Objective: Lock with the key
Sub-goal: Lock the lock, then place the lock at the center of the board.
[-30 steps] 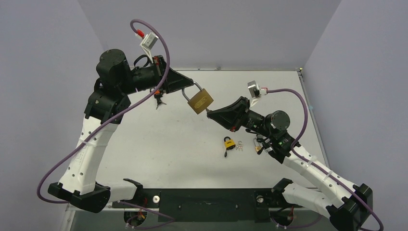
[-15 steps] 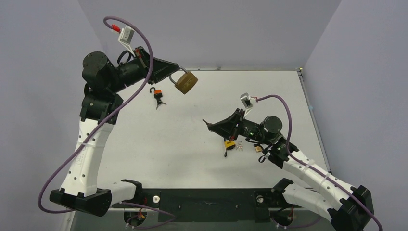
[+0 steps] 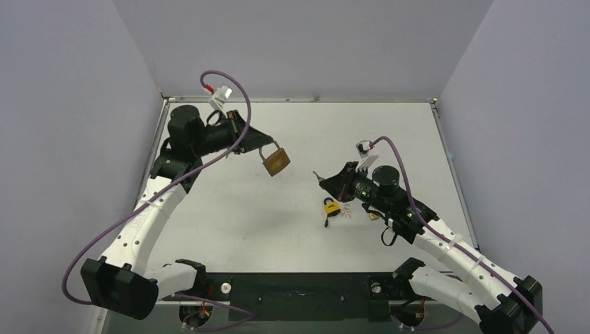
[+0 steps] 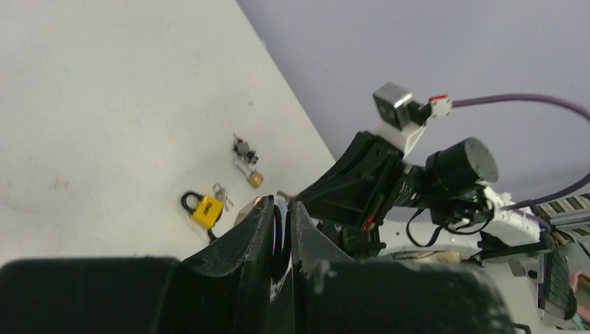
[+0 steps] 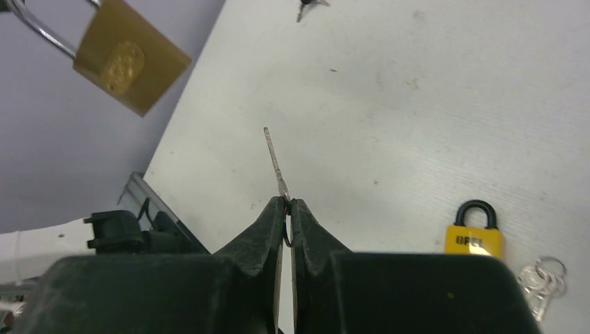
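Observation:
My left gripper [image 3: 265,147] is shut on the steel shackle of a large brass padlock [image 3: 276,161], which hangs above the table left of centre. In the left wrist view the fingers [image 4: 259,221] pinch the shackle, and only a sliver of the brass body shows. My right gripper [image 3: 323,179] is shut on a silver key [image 3: 316,174] whose blade points left toward the padlock, a short gap away. In the right wrist view the key [image 5: 275,161] sticks out of the closed jaws [image 5: 286,202]. The padlock [image 5: 129,60] hangs up and to the left of its tip.
A small yellow padlock [image 3: 332,207] with a black shackle lies under the right gripper, beside a clear key ring [image 3: 346,213] and a small brass lock [image 3: 373,216]. They also show in the wrist views [image 4: 206,209] [image 5: 475,237]. A dark key [image 5: 309,3] lies far left.
The left arm first swung the brass padlock a little to the left, then brought it back right and lower. The right gripper drew back to the right and lower with the key.

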You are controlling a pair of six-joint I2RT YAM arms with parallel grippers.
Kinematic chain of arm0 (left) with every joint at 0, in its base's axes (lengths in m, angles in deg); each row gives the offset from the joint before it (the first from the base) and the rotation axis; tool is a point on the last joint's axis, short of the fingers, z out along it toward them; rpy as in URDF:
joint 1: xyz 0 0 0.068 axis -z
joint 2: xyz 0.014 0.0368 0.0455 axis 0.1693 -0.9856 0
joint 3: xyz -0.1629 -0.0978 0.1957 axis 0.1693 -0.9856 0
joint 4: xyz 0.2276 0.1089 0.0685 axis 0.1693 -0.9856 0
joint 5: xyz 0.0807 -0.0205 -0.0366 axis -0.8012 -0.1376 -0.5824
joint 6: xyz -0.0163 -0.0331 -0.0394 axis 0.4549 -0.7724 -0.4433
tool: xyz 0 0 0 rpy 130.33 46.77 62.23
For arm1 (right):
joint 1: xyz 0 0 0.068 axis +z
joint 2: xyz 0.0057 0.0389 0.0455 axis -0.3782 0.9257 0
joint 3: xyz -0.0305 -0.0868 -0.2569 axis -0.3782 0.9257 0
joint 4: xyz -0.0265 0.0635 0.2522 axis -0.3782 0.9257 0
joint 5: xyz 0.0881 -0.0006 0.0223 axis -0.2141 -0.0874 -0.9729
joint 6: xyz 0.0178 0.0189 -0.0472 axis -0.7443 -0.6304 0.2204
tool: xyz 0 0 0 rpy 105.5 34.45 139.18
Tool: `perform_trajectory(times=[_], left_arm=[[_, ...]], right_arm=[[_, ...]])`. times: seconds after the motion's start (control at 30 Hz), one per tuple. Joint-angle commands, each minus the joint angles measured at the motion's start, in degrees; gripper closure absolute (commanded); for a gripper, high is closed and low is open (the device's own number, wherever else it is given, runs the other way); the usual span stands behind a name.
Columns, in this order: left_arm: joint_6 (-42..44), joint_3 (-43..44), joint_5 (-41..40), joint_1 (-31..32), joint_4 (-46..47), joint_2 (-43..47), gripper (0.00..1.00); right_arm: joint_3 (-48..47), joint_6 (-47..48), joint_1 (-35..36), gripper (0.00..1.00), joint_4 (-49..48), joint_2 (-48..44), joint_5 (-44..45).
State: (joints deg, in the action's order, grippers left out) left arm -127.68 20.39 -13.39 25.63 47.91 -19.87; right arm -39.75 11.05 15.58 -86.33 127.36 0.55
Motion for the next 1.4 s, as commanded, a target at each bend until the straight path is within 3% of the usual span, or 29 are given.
perform_trajectory(times=[0.0, 0.13, 0.33, 0.9, 1.07, 1.2, 1.37], left_arm=[[1.14, -6.09, -1.02, 4.83, 6.51, 0.96, 1.0], [0.99, -14.15, -1.07, 8.84, 9.24, -1.53, 1.0], [-2.14, -19.17, 4.4, 10.97, 16.15, -7.52, 1.0], [-3.31, -16.55, 10.34, 11.98, 24.15, -31.98, 1.0], [2.25, -12.2, 7.58, 11.89, 17.01, -36.41, 1.0], [9.85, -6.28, -2.43, 12.37, 0.8, -39.77, 1.0], [13.45, -2.77, -8.89, 12.66, -5.68, -42.38, 1.0]], right_arm=[[-3.43, 1.61, -0.4, 1.0, 8.62, 1.48, 9.69], [-3.94, 0.97, -0.43, 1.0, 9.05, 5.15, 10.02], [-3.2, -0.09, -0.19, 1.0, 6.42, 10.43, 10.19], [-0.53, -0.84, 1.04, 1.0, 0.83, 17.61, 11.2], [0.09, -0.83, 1.13, 1.0, 0.31, 18.19, 11.21], [0.43, -0.79, 1.35, 1.0, 0.04, 18.39, 11.4], [0.43, -0.83, 1.43, 1.0, 0.25, 18.43, 11.86]])
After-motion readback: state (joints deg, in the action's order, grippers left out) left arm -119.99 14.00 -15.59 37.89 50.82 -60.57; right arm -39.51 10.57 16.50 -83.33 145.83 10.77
